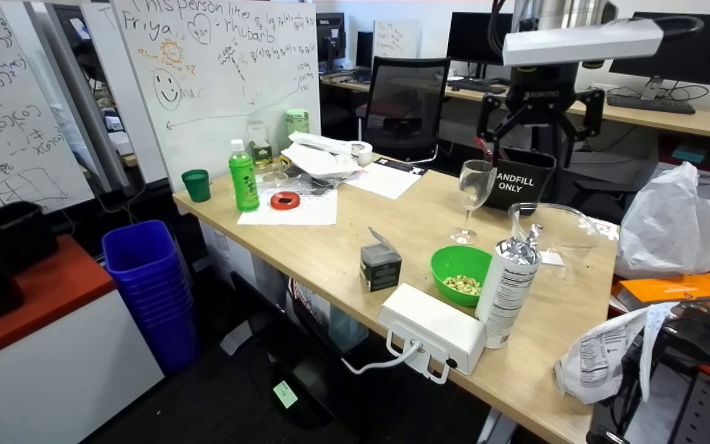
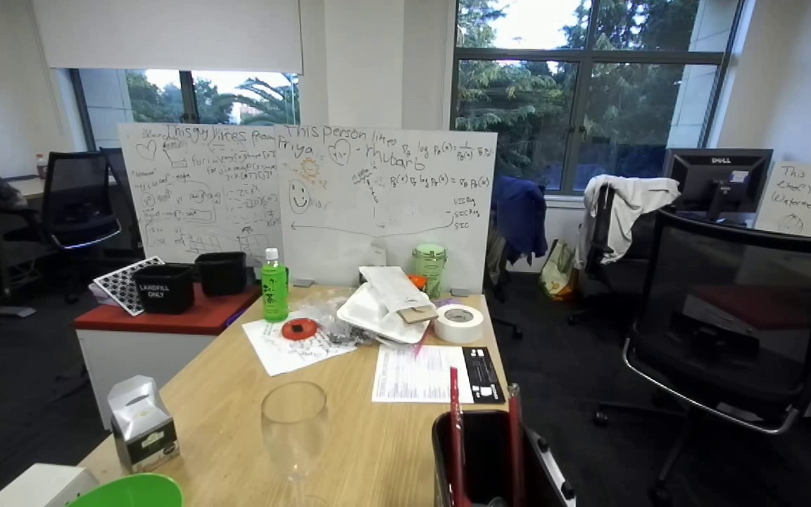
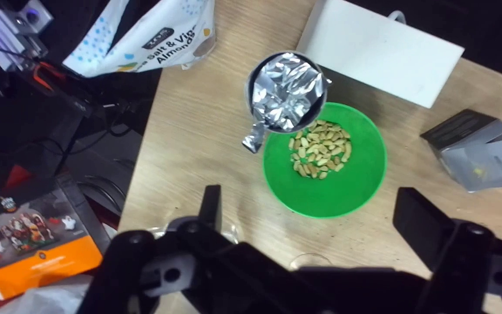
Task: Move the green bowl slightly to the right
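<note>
Lime-green round plastic bowl (image 3: 347, 189) of tan nuts (image 3: 321, 148) sits near a long edge of pale wooden tabletop (image 1: 404, 216), black two-finger gripper (image 3: 312, 212) above, jaws apart.

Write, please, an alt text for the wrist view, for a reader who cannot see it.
A green bowl of nuts sits on a wooden table, seen from above, with the open black gripper at the bottom of the picture. A foil-topped canister hides part of the bowl's rim; a white box and a small carton are nearby.
</note>
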### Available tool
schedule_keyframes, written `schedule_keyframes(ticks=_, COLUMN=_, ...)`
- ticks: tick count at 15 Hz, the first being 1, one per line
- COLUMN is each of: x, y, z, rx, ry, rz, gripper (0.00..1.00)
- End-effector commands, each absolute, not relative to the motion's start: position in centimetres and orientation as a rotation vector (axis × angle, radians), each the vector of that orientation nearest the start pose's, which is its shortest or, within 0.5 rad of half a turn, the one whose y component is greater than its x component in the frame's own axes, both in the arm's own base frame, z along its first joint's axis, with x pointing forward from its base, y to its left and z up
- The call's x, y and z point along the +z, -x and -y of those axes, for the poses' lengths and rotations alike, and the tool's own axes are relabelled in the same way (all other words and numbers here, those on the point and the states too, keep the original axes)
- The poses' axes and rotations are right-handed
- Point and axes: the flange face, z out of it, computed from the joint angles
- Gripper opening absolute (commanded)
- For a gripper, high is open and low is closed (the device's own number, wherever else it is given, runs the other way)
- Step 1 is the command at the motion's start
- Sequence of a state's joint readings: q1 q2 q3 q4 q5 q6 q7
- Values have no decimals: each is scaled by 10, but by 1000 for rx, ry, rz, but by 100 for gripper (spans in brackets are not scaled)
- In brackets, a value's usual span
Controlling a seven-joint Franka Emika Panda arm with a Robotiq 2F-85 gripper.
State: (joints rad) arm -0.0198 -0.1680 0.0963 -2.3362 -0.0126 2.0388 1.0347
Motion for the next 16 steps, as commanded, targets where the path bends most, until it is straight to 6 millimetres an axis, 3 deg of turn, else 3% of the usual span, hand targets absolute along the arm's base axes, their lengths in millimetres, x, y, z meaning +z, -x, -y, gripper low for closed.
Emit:
schedule_keyframes(ticks=1, x=371, y=-446, z=-25, rx=261, ry=2729, rz=-1690, gripper=100)
schedule_keyframes(ticks=2, x=375, y=-453, z=-26, rx=229, ry=2797, rz=-1625, gripper=100)
schedule_keyframes(ticks=4, x=368, y=-448, z=-25, rx=262, ry=2767, rz=-1667, gripper=100)
schedule_keyframes(ticks=10, x=371, y=-448, z=-26, rx=282, ry=2744, rz=-1673, gripper=100)
schedule_keyframes(ticks=13, x=363, y=-452, z=-12, rx=296, ry=2636, rz=-1781, gripper=100)
schedule_keyframes(ticks=16, x=344, y=-449, z=21, rx=375, ry=2482, rz=-1934, gripper=100)
